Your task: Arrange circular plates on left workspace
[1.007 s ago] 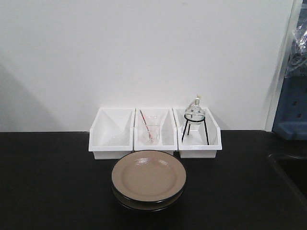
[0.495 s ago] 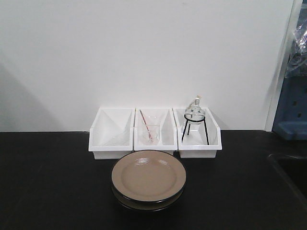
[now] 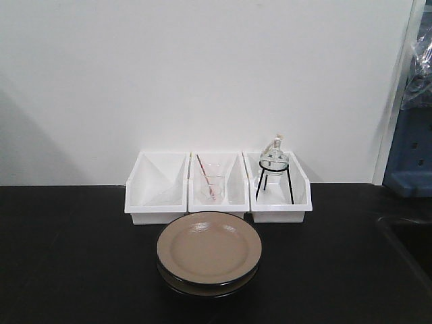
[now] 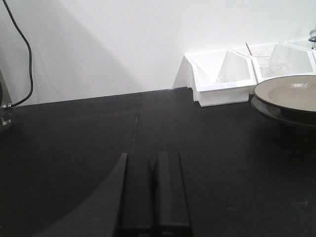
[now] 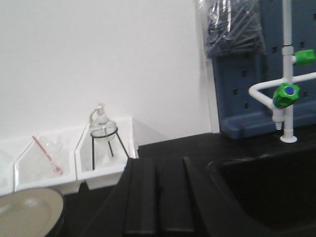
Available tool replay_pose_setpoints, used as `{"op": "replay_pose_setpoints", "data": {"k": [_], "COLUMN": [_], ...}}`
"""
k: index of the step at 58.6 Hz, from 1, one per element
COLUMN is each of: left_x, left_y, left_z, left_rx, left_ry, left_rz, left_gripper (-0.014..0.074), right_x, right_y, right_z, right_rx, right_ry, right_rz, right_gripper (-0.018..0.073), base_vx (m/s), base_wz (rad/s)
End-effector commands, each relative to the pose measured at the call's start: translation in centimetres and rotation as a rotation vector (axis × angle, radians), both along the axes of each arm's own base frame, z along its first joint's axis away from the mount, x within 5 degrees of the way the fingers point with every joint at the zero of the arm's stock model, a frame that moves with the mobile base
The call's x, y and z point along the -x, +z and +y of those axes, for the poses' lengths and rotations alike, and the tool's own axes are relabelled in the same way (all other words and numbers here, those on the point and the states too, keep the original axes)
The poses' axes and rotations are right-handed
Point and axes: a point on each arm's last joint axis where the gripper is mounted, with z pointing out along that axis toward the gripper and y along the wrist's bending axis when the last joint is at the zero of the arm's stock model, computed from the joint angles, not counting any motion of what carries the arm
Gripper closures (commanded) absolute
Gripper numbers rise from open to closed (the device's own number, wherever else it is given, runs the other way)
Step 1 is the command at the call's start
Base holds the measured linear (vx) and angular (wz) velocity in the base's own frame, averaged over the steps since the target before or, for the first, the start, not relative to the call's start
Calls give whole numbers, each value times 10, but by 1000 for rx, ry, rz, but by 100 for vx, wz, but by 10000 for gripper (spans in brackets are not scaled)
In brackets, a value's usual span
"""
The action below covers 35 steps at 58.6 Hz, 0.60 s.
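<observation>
Beige plates (image 3: 209, 251) stacked touching mid bin (image 3: 217, 202), black benchtop (image 3: 67, 256) bare left, left gripper (image 4: 153, 192) & right gripper (image 5: 159, 200) fingers clenched

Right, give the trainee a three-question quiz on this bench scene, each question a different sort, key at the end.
1. True or false: the two circular plates lie side by side on the black benchtop.
2. Which white bin holds the glass lamp on the black tripod? A. left bin B. middle bin C. right bin
3. Fill in: in its wrist view, the fingers of the left gripper are pressed ____.

Key: 1. False, they are stacked in front of the middle bin. 2. C. 3. together, holding nothing; the right gripper looks the same.
</observation>
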Motion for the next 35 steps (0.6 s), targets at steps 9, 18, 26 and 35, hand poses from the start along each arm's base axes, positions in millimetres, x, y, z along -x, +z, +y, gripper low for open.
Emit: {"op": "replay_pose_setpoints", "data": {"k": [9,18,26,35], "left_x": [1,1,1,1], "left_y": [4,4,4,4], "left_z": [1,1,1,1], "left_rx": [10,10,10,10], "left_ry": [5,5,5,5], "left_rz": [-82,-82,-82,-82], "left_gripper": [596,596,596,594], "right_x": [0,21,46,67], "right_y": [-10,-44,-85,-111], "right_z": [1,2,4,5], "right_rx": [37,70,149,153], "right_ry": [14,18,20,15], "right_rz": [73,-18,-66,-134], "right_gripper": [559,559,559,559], "base_vx": [0,0,0,0], "base_wz": [0,0,0,0]}}
